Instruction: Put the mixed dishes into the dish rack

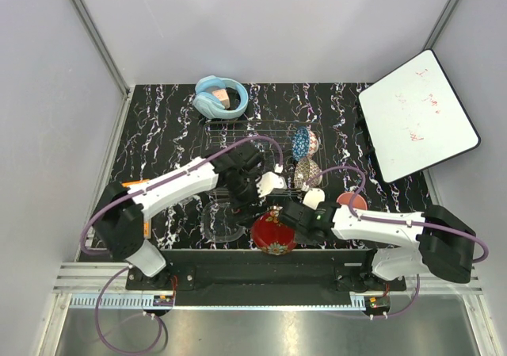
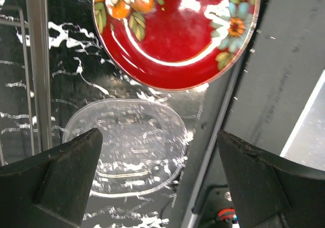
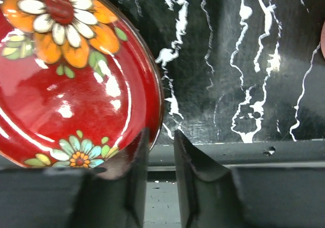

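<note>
The red floral plate (image 1: pixel 273 233) is at the table's front edge; it also shows in the right wrist view (image 3: pixel 66 80) and the left wrist view (image 2: pixel 172 30). My right gripper (image 1: pixel 290 218) has its jaws nearly together at the plate's right rim (image 3: pixel 161 147). My left gripper (image 1: pixel 242 197) is open and empty above the clear glass bowl (image 1: pixel 222 221), which lies between its fingers (image 2: pixel 160 152). The blue patterned bowl (image 1: pixel 301 141) and beige lattice-patterned bowl (image 1: pixel 307 170) stand on edge in the dish rack (image 1: pixel 238 138). The pink plastic cup (image 1: pixel 352 201) stands at the right. I cannot make out the clear tumbler.
Light-blue headphones (image 1: pixel 220 96) lie behind the rack. A white board (image 1: pixel 416 114) leans at the back right. The table's front rail (image 2: pixel 264 86) runs just beyond the plate and the glass bowl (image 2: pixel 127 147).
</note>
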Controlling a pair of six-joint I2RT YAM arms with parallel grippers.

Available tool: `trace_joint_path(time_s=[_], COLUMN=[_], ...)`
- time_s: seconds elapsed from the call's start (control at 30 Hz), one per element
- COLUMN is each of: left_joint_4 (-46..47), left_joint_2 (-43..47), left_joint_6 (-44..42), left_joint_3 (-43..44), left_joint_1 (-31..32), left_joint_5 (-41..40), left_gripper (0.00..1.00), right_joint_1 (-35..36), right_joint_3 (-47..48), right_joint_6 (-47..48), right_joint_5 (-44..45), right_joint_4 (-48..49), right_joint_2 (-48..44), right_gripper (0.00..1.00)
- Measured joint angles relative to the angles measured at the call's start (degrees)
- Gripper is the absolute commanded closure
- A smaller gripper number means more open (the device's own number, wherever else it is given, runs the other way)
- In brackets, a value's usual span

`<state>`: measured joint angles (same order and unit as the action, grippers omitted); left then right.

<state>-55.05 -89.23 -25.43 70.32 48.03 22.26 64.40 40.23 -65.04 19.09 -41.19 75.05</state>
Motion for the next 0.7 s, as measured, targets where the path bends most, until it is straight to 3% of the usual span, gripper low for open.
trace_joint_path(time_s=[0.37, 0.7], left_joint_4=[6.9, 13.2], left_joint_2=[-5.2, -8.2], left_joint_6=[-0.2, 0.0], left_joint_3=[-4.2, -7.7], left_joint_1=[4.2, 5.4], left_joint_5=[-2.1, -1.9], left_gripper=[0.01, 0.07], right_joint_1=[0.0, 0.0], right_joint_3=[-2.5, -7.1], right_joint_6=[-1.0, -4.3], right_joint_5=[1.5, 4.1], right_joint_4=[-1.6, -1.9], right_joint_2=[-9.5, -19.2], right_gripper=[0.73, 0.65])
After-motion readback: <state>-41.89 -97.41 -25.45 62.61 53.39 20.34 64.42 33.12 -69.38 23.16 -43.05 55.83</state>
